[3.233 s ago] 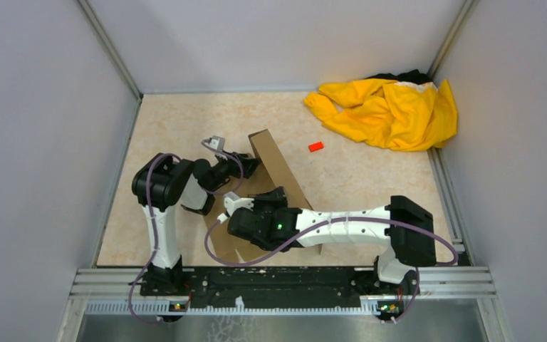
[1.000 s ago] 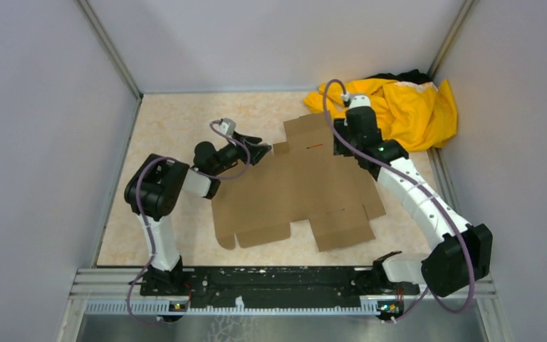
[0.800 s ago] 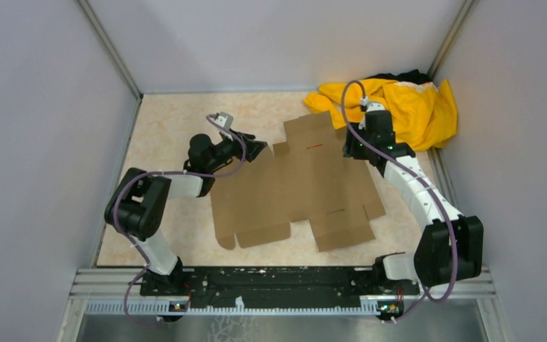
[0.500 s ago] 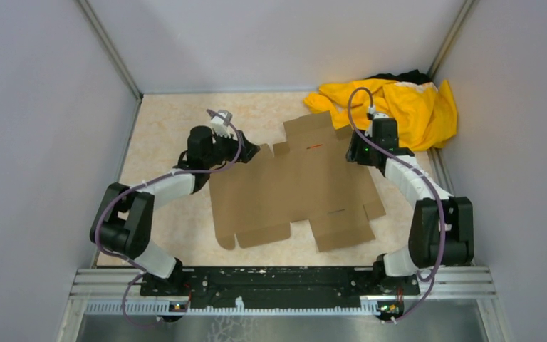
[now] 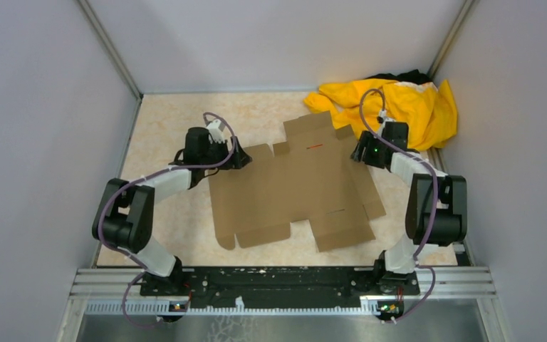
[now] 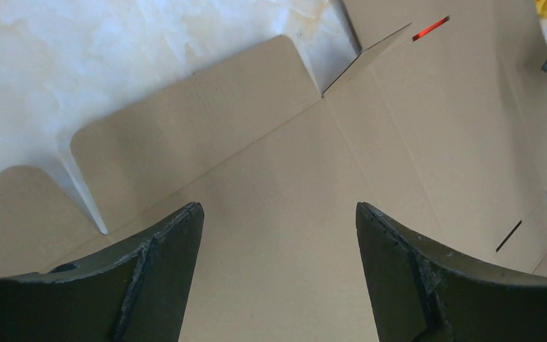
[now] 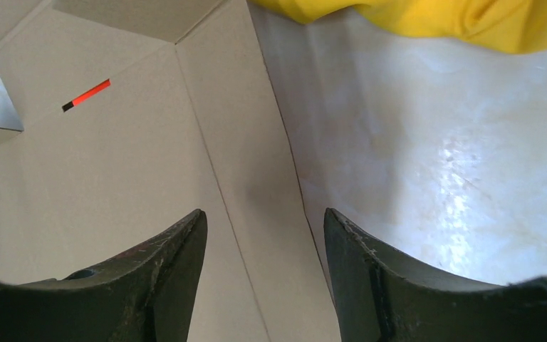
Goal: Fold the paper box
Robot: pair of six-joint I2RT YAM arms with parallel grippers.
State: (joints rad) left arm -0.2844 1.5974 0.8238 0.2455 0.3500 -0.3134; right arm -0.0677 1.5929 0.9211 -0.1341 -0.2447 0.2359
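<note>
The paper box (image 5: 295, 189) lies unfolded and flat on the table, a brown cardboard sheet with flaps and slits. A thin red strip (image 5: 315, 147) shows through a slit near its far edge. My left gripper (image 5: 241, 155) hovers at the sheet's far-left flap, open and empty. In the left wrist view the left gripper (image 6: 279, 206) looks down on bare cardboard (image 6: 370, 142). My right gripper (image 5: 360, 151) is over the sheet's far-right edge, also open. In the right wrist view the right gripper (image 7: 264, 211) straddles the side flap (image 7: 242, 142) and its edge.
A crumpled yellow cloth (image 5: 392, 110) fills the far-right corner, just beyond the right gripper, and shows again as yellow cloth (image 7: 434, 18) in the right wrist view. Grey walls close in the marbled table (image 5: 171, 128) on three sides. The arm bases stand on the near rail (image 5: 278, 281).
The box, tilted up earlier, has lain flat for the last second. The right arm has folded back outward, its gripper rightward, jaws widening.
</note>
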